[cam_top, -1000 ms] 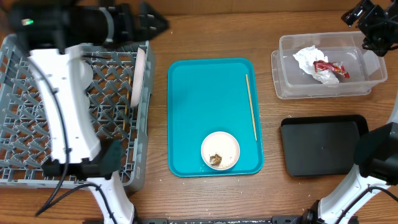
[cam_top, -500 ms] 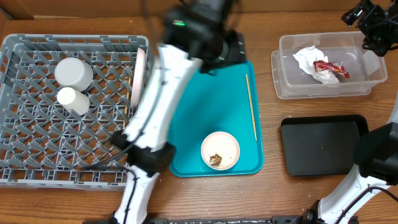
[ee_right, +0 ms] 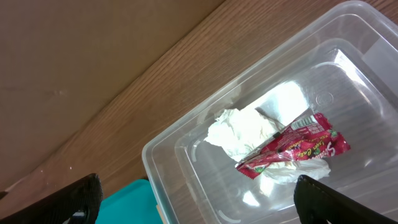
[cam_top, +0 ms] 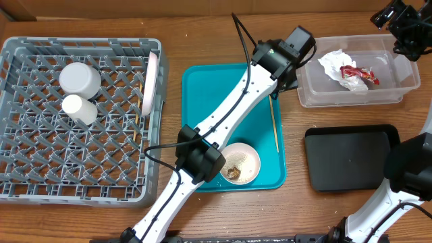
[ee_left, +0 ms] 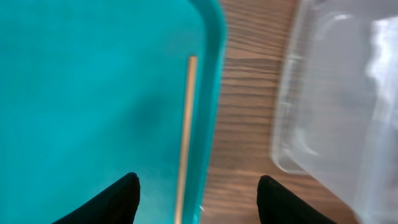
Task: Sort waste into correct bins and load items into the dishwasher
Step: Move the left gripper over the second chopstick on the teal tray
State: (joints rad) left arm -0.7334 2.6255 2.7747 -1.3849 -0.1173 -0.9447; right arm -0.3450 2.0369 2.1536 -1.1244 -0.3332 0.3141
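Note:
A thin wooden chopstick [cam_top: 273, 125] [ee_left: 185, 137] lies along the right edge of the teal tray [cam_top: 209, 101]. My left gripper [cam_top: 289, 73] [ee_left: 199, 202] hovers over its far end, open, its fingers straddling the stick and the tray rim without touching it. A small white bowl [cam_top: 239, 163] holding brown scraps sits at the tray's front. The clear tub [cam_top: 317, 91] [ee_right: 186, 168] holds a crumpled napkin [cam_top: 332, 63] [ee_right: 239, 129] and a red wrapper [cam_top: 358, 74] [ee_right: 295, 146]. My right gripper [cam_top: 405, 27] [ee_right: 202, 202] hangs open above the tub, holding nothing.
The grey dish rack [cam_top: 40, 162] at the left holds a white cup [cam_top: 79, 79], a smaller white cup [cam_top: 79, 108] and a plate [cam_top: 150, 84] standing on edge. A black tray [cam_top: 351, 156] lies in front of the tub. A cardboard wall [ee_right: 74, 56] stands behind the table.
My left arm has swung from over the dish rack across to the tray's far right corner, and its jaws have narrowed somewhat. The right arm has not moved.

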